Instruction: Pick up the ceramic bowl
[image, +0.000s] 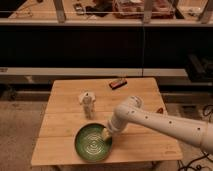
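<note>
Rim position decides the move: the gripper (106, 133) appears to sit at the edge of the wide, shallow green glazed ceramic bowl (91, 145), which spreads to its lower left in view. Whether it has closed there, I cannot tell.

Gripper (106, 133): located at the right rim of the ceramic bowl (90, 146), largely masked by the wrist of the white arm (165, 125). Contact with the rim cannot be confirmed. The wrist also covers a short stretch of that rim.

The arm leaves the picture at the right edge, so its base is cut off.

Small dark flat object (118, 83) at the far side of the wooden table (65, 95): too small to identify.

Reddish item (159, 110) at the table's right edge: indistinct.

Table legs: cut off at the bottom edge.

Clutter (130, 7) on the far upper counter: blurred and cropped by the top edge.
</note>
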